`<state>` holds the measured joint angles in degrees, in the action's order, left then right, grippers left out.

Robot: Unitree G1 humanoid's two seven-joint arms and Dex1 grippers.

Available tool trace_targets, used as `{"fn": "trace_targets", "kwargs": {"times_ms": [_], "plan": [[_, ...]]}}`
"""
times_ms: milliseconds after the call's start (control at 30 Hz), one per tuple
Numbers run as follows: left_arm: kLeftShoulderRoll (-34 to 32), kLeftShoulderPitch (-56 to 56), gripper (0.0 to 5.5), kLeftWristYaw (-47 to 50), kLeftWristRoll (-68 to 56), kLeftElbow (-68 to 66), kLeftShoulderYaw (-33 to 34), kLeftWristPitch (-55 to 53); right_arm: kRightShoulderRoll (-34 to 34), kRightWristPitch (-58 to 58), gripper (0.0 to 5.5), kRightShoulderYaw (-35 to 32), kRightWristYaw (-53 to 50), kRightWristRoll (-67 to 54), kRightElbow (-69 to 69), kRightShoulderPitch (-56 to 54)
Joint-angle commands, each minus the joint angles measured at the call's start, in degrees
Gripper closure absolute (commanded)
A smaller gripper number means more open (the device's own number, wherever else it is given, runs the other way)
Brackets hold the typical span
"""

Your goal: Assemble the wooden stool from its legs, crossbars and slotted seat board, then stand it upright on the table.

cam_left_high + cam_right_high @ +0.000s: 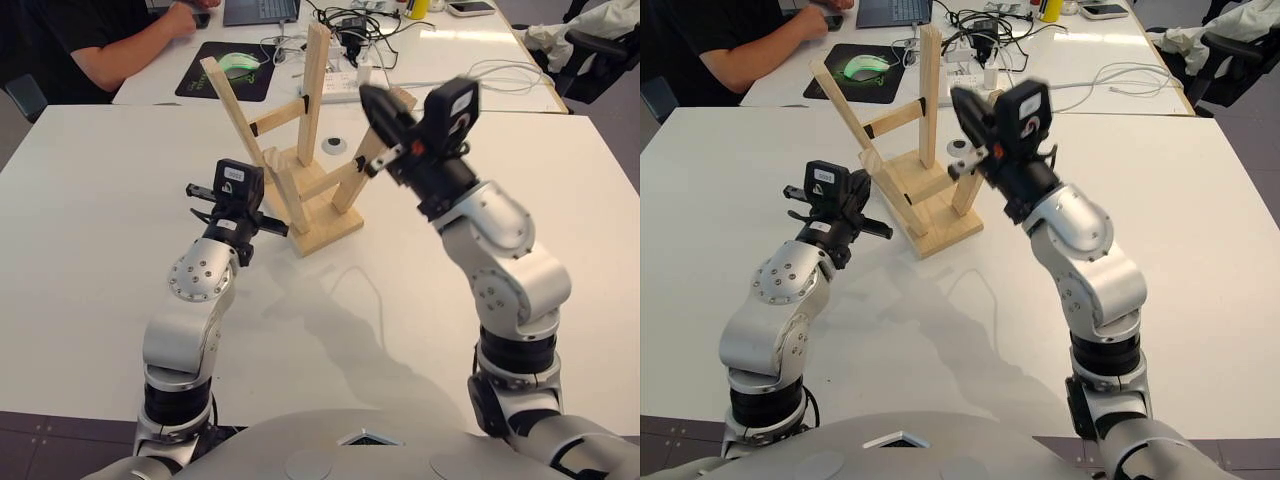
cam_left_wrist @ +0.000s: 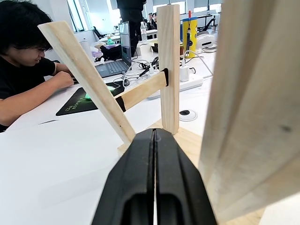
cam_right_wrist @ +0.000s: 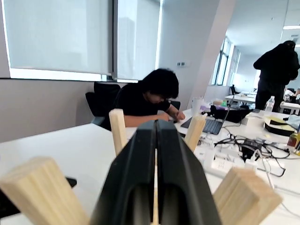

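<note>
Blur smears the right gripper (image 1: 372, 100), and its fingers cover the top of the stool (image 1: 296, 185) leg (image 1: 350, 188) behind them, so contact there cannot be told. From the right wrist, two leg ends (image 3: 42, 187), one either side of the fingers (image 3: 136, 178), are blurred and cut by the edge. From the left wrist, the near leg (image 2: 253, 108) beside the left gripper's (image 2: 154, 133) fingers is blurred, with both ends cut off; the finger roots are cut off too.

Open office — white desks (image 1: 480, 62), laptop (image 1: 260, 10), cables (image 1: 345, 22).
</note>
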<state>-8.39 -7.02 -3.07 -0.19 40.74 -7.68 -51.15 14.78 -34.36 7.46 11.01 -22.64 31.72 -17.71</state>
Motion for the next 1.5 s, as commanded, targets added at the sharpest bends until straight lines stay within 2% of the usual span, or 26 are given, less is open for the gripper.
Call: {"fn": "trace_targets", "kwargs": {"times_ms": [33, 333, 600, 733, 833, 967, 1067, 1167, 1267, 1400, 1500], "plan": [[-0.62, -0.88, 5.50, -0.59, 0.11, -1.14, 0.72, -0.10, -0.18, 2.01, 5.48, -0.08, -0.69, 3.89, -3.55, 0.69], [-0.44, -0.75, 5.50, -1.32, 0.09, -1.50, 0.25, 0.14, -4.39, 3.03, 5.48, 0.75, -2.99, 7.73, -3.22, -0.80], [-0.11, -1.48, 5.50, -2.00, -0.31, -1.59, -0.23, -0.05, -8.97, 2.33, 5.48, 5.45, -7.16, 15.58, -9.63, -1.83], [0.00, -2.13, 5.50, -2.21, -0.30, -1.99, -0.23, 0.08, -8.19, -10.63, 5.48, 8.27, -4.48, 15.38, -15.73, -1.49], [0.13, -2.21, 5.50, -1.94, -0.19, -1.92, -0.04, 0.09, -7.90, -15.38, 5.48, 7.96, -2.08, 13.13, -13.27, -1.04], [0.46, -1.81, 5.50, -1.42, 0.02, -1.74, 0.05, 0.23, -10.58, -9.89, 5.48, 3.23, -1.20, 10.46, -10.02, -3.57], [0.60, -1.72, 5.50, -1.21, 0.04, -1.87, 0.06, 0.44, -12.73, -0.92, 5.48, -1.31, -2.27, 9.75, -9.28, -6.06], [0.56, -1.98, 5.50, -1.31, -0.03, -2.22, 0.03, 0.61, -13.20, 7.15, 5.48, -2.94, -3.80, 12.06, -9.53, -7.72], [0.53, -2.15, 5.50, -1.51, -0.06, -2.47, -0.06, 0.75, -12.66, 9.28, 5.48, -1.89, -4.59, 14.62, -11.09, -7.69], [0.63, -2.44, 5.50, -1.47, -0.07, -2.47, -0.09, 0.65, -11.06, -5.86, 5.48, 3.30, -3.38, 15.97, -17.68, -4.42], [0.64, -2.92, 5.50, -1.59, -0.16, -2.61, -0.02, 0.65, -9.00, -16.87, 5.48, 6.70, -0.34, 14.02, -17.70, -2.02]]}}
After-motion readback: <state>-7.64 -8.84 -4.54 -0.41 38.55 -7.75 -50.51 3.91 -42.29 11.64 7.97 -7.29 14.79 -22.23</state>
